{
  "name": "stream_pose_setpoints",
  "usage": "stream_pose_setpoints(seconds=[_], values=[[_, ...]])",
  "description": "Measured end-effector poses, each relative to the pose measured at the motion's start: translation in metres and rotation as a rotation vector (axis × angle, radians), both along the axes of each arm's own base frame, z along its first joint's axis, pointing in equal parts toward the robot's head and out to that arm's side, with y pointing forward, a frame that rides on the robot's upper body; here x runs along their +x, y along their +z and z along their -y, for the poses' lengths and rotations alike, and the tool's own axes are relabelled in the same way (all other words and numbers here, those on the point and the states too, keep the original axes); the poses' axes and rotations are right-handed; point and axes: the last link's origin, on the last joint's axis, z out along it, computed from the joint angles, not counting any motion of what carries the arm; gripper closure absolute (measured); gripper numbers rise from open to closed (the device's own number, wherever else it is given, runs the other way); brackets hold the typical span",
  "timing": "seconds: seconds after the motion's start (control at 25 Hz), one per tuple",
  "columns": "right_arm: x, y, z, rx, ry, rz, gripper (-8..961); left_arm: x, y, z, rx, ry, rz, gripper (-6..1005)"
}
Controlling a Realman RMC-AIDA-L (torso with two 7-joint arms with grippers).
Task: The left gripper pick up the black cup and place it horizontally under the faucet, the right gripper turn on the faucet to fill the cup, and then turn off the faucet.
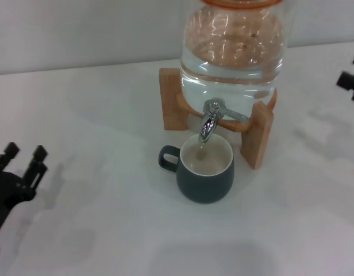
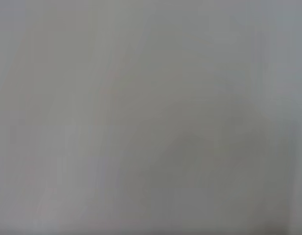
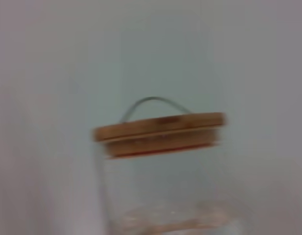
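Observation:
The black cup (image 1: 203, 171) stands upright on the white table, right under the spout of the faucet (image 1: 209, 119), with its handle towards my left. Its cream inside seems to hold some water. The faucet is fixed to the clear water jar (image 1: 234, 52) on the wooden stand (image 1: 257, 133). My left gripper (image 1: 24, 153) is open and empty, low at the left edge, well away from the cup. My right gripper (image 1: 351, 70) shows only partly at the right edge, its fingers apart and holding nothing, away from the faucet. The left wrist view shows only a blank grey surface.
The jar's wooden lid (image 3: 158, 132) with a wire handle shows in the middle of the right wrist view. The white table (image 1: 108, 230) stretches out in front of the cup and to both sides. A pale wall stands behind the jar.

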Motion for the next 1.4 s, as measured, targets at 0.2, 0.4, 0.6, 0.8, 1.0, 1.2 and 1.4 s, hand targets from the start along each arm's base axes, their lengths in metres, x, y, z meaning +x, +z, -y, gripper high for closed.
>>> stream_pose_setpoints(seconds=[0.2,0.4,0.6,0.8,1.0,1.2,1.4], values=[[-0.037,-0.023,-0.005,-0.262,0.111,0.064,230,-0.009,0.017,-0.012,0.056,0.039,-0.011,399],[-0.05,-0.037,-0.009,-0.345,0.146,0.078,230,-0.009,0.023,-0.018,0.088,0.05,-0.001,402],[-0.06,-0.05,-0.015,-0.402,0.153,0.105,231,-0.009,0.028,-0.021,0.119,0.055,0.015,403],[-0.063,-0.058,-0.021,-0.417,0.136,0.13,231,-0.008,0.028,-0.022,0.126,0.052,0.022,401],[-0.066,-0.064,-0.024,-0.427,0.135,0.152,231,-0.007,0.028,-0.022,0.125,0.051,0.024,399],[-0.075,-0.07,-0.024,-0.457,0.174,0.171,231,-0.007,0.027,-0.023,0.119,0.05,0.02,399],[-0.084,-0.074,-0.024,-0.473,0.21,0.171,231,-0.006,0.026,-0.023,0.115,0.049,0.018,399]])
